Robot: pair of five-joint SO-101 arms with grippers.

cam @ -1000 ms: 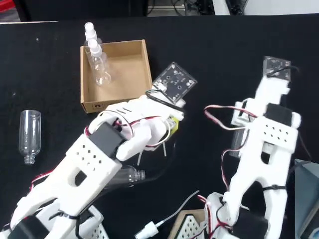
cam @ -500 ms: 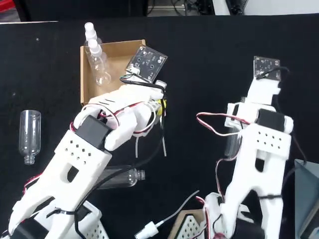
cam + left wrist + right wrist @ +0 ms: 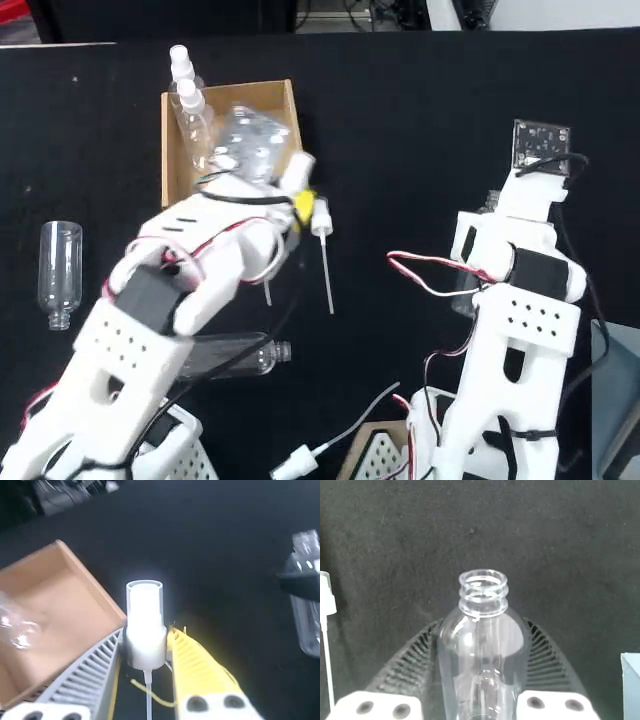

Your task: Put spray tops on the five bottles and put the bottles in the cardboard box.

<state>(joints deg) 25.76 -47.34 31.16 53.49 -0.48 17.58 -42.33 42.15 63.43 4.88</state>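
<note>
I have the left fingers [image 3: 192, 655] clamped on a spray top [image 3: 144, 622] beside the cardboard box [image 3: 92, 582]. The right fingers [image 3: 402, 667] grip an uncapped bottle [image 3: 482, 630], black desk [image 3: 560, 540] behind it.

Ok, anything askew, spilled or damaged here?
Nothing spilled or damaged. One uncapped bottle lies on its side far left, a second bottle likewise near the middle, and a loose spray top lies by the front edge.

No writing, number or sign can be read anywhere. The cardboard box [image 3: 250, 87] shows plain brown walls. The bottle [image 3: 481, 630] is bare clear plastic with no legible label.
</note>
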